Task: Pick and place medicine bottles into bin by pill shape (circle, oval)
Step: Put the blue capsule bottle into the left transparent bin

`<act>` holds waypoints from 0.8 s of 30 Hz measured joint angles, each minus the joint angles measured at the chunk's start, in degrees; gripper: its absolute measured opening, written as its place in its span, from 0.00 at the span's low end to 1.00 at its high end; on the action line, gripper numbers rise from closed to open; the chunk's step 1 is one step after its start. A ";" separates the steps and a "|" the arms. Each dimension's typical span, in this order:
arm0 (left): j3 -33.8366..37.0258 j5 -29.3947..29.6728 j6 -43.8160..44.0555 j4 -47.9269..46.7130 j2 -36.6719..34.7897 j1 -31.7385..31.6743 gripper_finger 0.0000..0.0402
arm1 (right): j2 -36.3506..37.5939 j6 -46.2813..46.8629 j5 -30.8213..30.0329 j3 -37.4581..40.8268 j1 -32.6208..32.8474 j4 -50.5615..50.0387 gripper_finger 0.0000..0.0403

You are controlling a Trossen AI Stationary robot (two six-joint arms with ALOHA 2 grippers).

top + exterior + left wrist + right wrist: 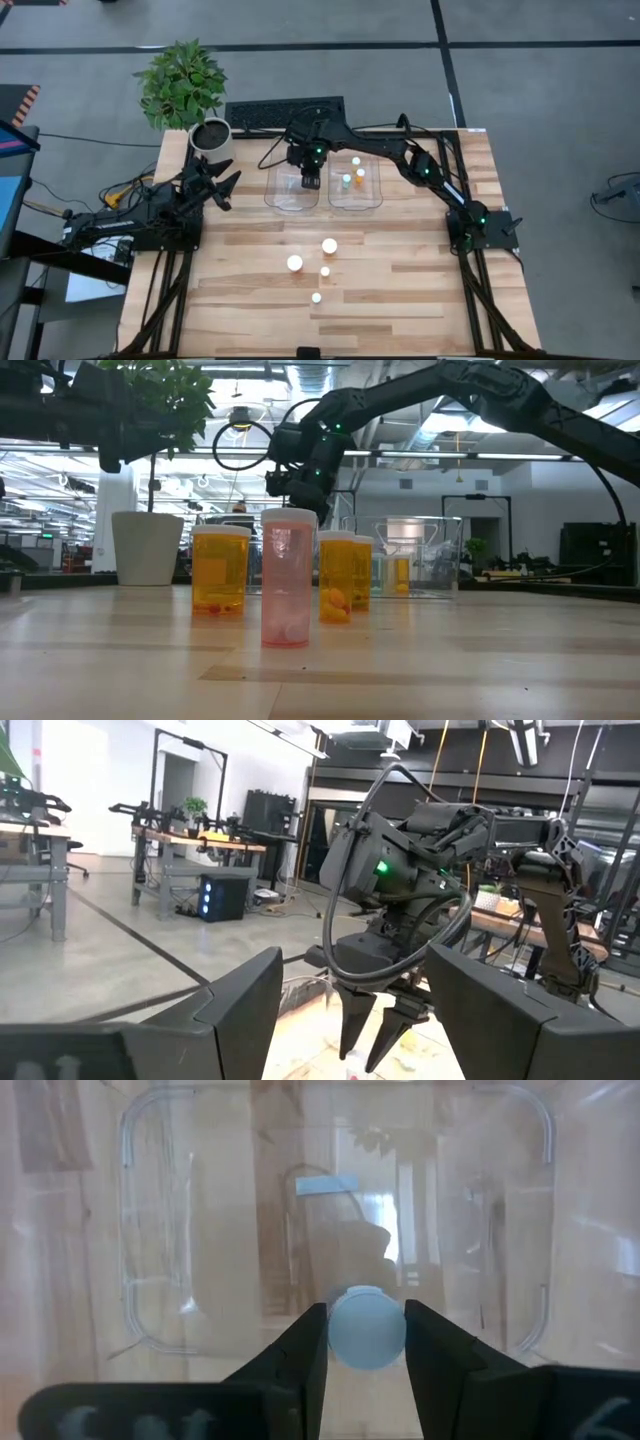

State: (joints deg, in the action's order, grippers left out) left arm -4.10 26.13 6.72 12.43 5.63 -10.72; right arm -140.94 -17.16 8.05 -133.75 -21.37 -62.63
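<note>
Right wrist view: right gripper (366,1342) holds bottle (366,1327) upright, cap up.

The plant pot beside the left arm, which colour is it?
White; the plant pot shows best in the high view.

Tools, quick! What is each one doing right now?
Left tool: open, holding nothing, waiting near the plant pot.
Right tool: closed on a white-capped medicine bottle, above the left clear bin.

- Two bins (292,190) (355,185) side by side, table's (420,290) far half.
- Three bottles (354,174) in right bin.
- Four bottles (314,268) on table, nearer side.
- Plant pot (210,135) at far left corner.
</note>
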 joint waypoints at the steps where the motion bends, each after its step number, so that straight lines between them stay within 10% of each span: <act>1: 0.00 -0.02 -0.02 -0.04 0.00 0.01 0.60 | 0.00 0.13 0.00 0.00 0.12 0.06 0.31; 24: 0.00 -0.04 0.00 -0.15 0.00 0.00 0.60 | -0.02 1.89 -0.17 0.00 4.55 5.31 0.31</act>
State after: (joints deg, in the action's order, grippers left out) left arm -4.10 26.09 6.72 12.27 5.63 -10.72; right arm -140.97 -15.27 7.88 -133.75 -16.82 -57.32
